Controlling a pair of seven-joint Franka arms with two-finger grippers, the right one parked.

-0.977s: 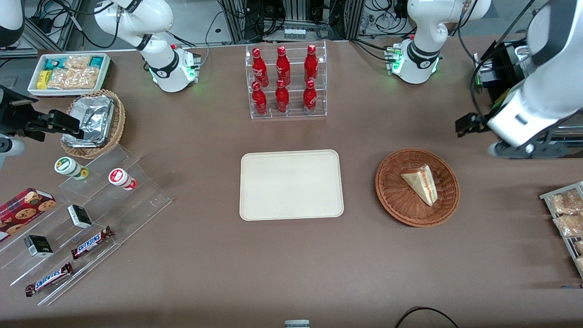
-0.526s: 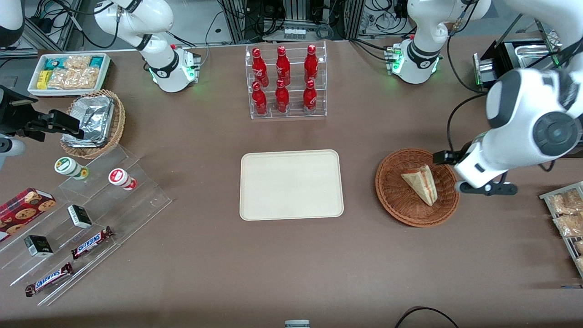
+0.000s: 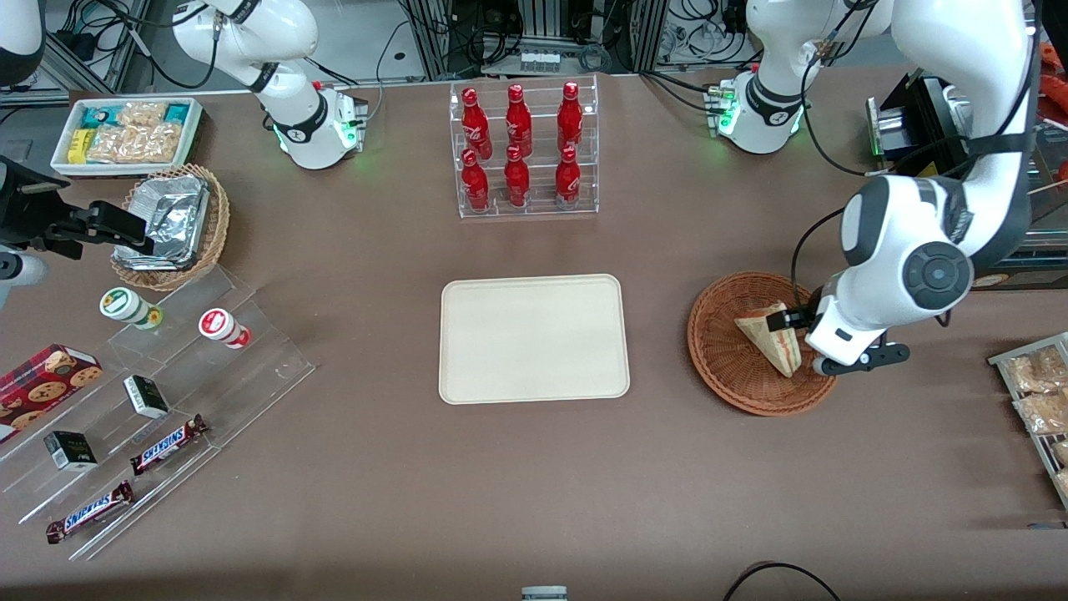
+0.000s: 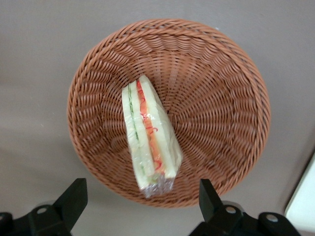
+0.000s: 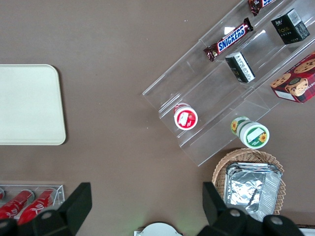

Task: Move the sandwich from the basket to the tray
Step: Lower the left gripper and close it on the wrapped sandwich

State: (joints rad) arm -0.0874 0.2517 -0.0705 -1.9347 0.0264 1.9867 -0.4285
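The sandwich point(image 3: 769, 335), a pale wedge with red-orange and green filling, lies in the round reddish-brown wicker basket point(image 3: 726, 367). In the left wrist view the sandwich point(image 4: 147, 135) lies near the middle of the basket point(image 4: 221, 98). My left gripper point(image 3: 805, 334) hangs over the basket's rim toward the working arm's end, beside the sandwich. It is open and empty point(image 4: 140, 189), with its jaws wide apart and well higher than the sandwich's narrow wrapped end. The cream tray point(image 3: 534, 338) lies bare at the table's middle, beside the basket.
A clear rack of red bottles point(image 3: 521, 150) stands farther from the camera than the tray. A stepped clear shelf point(image 3: 167, 367) with snacks, a tan basket of foil packets point(image 3: 171, 221) and a white bin point(image 3: 125, 133) lie toward the parked arm's end. Snack packets point(image 3: 1039, 392) lie at the working arm's end.
My left arm has swung in from the working arm's end of the table and come over the basket, beside the sandwich. The sandwich, basket and tray have not moved.
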